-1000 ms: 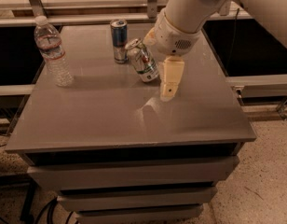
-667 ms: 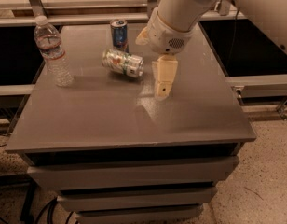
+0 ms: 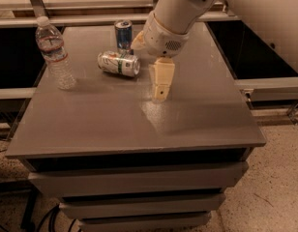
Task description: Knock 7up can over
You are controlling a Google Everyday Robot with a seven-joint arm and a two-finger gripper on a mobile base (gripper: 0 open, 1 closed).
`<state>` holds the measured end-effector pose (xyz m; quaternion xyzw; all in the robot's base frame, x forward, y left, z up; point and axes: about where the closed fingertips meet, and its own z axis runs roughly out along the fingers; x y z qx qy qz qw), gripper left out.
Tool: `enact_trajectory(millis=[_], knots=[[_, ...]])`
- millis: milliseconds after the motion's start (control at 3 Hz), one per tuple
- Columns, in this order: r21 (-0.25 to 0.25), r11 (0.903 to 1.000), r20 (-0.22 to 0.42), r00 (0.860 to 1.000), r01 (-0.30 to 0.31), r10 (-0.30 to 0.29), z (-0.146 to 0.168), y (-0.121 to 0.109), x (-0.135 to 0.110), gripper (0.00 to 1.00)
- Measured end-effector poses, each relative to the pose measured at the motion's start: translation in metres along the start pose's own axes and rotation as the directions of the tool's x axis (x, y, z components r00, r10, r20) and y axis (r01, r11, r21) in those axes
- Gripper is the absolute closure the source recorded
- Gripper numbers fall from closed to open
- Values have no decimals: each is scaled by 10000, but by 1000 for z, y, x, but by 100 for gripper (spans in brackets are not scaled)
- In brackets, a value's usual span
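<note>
7up can (image 3: 118, 63) now down, lying on its side upper left of centre on the table (image 3: 139, 124), silver bottom toward the right. A second ago it was tipping against me; then it hit the table. I judge the task done. My gripper (image 3: 159, 94) hangs tip-down just right of it, apart from it, jaws wide open, holding nothing. It has drifted slightly left in frame. Blue can (image 3: 123, 34) upright behind; water bottle (image 3: 54, 52) unmoved at left.
</note>
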<state>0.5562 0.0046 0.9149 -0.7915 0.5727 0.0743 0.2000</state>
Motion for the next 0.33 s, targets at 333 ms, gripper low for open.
enact_trajectory(millis=[333], knots=[[-14,10000,34,10000,-48,48,0,1,3,0]])
